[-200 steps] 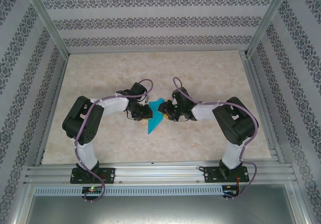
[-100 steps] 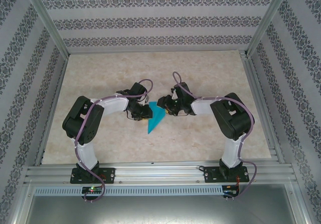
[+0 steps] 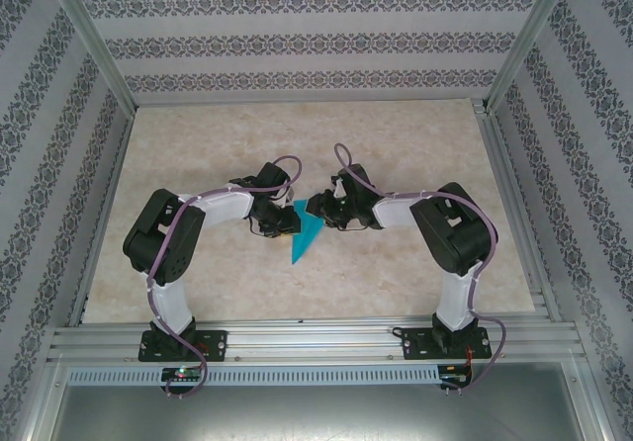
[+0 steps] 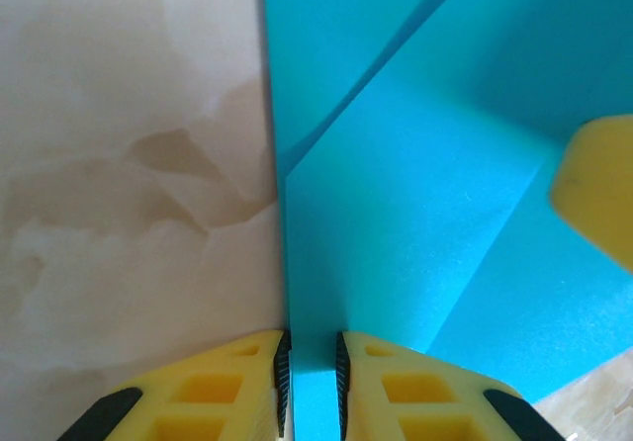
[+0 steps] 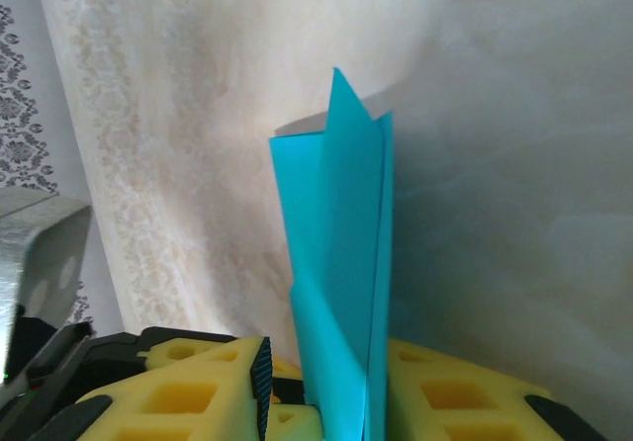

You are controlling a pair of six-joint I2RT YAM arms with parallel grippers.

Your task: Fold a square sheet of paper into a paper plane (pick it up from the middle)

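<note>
The square sheet of paper [image 3: 306,237], turquoise blue, is folded into a slim pointed paper plane shape lying between the two arms, tip toward the near edge. My left gripper [image 3: 289,222] is shut on its left edge; in the left wrist view a strip of the paper [image 4: 415,164] sits pinched between the pads of that gripper [image 4: 310,372]. My right gripper [image 3: 318,207] is at the paper's far end. In the right wrist view the layered paper [image 5: 336,223] stands up between the fingers of the right gripper [image 5: 326,387], against the right finger, with a gap to the left pad.
The marble-patterned table [image 3: 415,144] is fenced by aluminium rails [image 3: 297,337] at the near edge and patterned walls [image 3: 297,41] on the other sides. One yellow finger of the right gripper [image 4: 598,189] shows over the paper in the left wrist view.
My right gripper has shifted left and a little farther back over the paper's far end, and its jaws have narrowed. The left gripper and the paper's tip have stayed put.
</note>
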